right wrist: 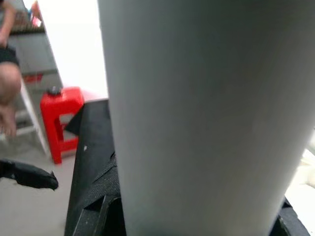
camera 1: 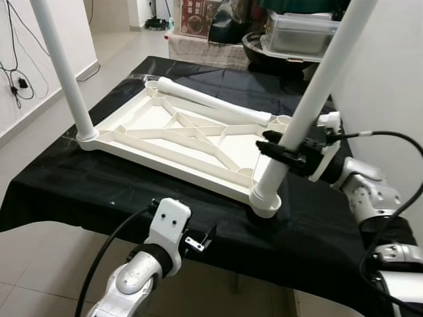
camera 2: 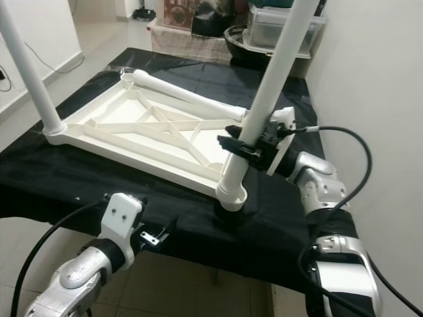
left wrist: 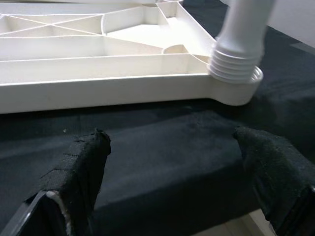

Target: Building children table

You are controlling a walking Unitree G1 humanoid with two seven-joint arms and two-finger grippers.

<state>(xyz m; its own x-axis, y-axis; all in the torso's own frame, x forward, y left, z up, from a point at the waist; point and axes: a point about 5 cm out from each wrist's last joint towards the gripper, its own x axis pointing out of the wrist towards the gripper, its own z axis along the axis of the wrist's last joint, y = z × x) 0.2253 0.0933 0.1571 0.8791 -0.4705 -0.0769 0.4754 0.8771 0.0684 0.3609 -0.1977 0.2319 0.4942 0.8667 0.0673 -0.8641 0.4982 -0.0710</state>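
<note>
Tabletop (camera 1: 165,132) upside down on black cloth (camera 1: 79,191) | two legs standing, near-right leg (camera 1: 301,112) pinched by your right gripper (camera 1: 281,150) | third leg (camera 1: 211,101) loose at far edge | left gripper (left wrist: 172,167) spread, idle near edge | two sockets left.

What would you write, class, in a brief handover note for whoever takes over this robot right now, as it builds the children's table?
Right gripper: shut on the near-right table leg, which stands tilted in its corner socket.
Left gripper: open, empty, hovering at the near edge of the black cloth.
Tabletop: upside down on the cloth.
Done: near-left leg stands upright in its socket.
Left: straighten and seat the tilted leg; fit the loose leg lying across the tabletop's far side. A fourth leg cannot be made out.
</note>
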